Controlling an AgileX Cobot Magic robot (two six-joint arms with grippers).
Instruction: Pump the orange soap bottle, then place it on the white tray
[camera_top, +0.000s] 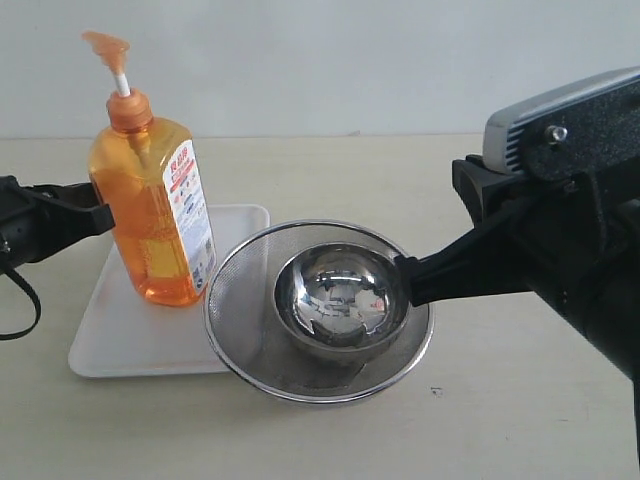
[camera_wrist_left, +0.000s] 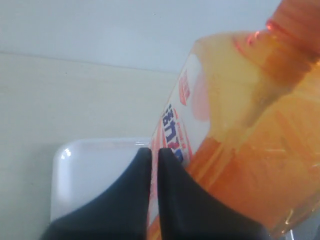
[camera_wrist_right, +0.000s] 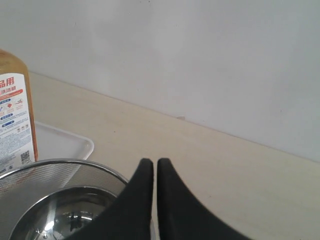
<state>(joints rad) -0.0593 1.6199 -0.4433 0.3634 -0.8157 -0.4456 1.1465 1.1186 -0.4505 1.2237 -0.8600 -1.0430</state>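
Orange soap bottle (camera_top: 150, 215) upright on white tray (camera_top: 110, 340), pump head (camera_top: 108, 45) up. L gripper (camera_wrist_left: 154, 152) jaws shut, tips at bottle's side, not round it; R gripper (camera_wrist_right: 150, 162) shut, to right of bowl (camera_top: 340, 300) in sieve (camera_top: 240, 340). Judged: placing looks done; next, if unpumped, press head straight down w/o tipping bottle.

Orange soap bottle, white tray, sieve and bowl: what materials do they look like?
Tall orange soap bottle: probably clear glossy plastic; the liquid shows through.
Flat white tray: smooth plastic or melamine, can't tell which; soft sheen.
Round mesh sieve: steel-looking, with a fine grey weave and a bright rim.
Round bowl inside it: polished metal, mirror reflections.
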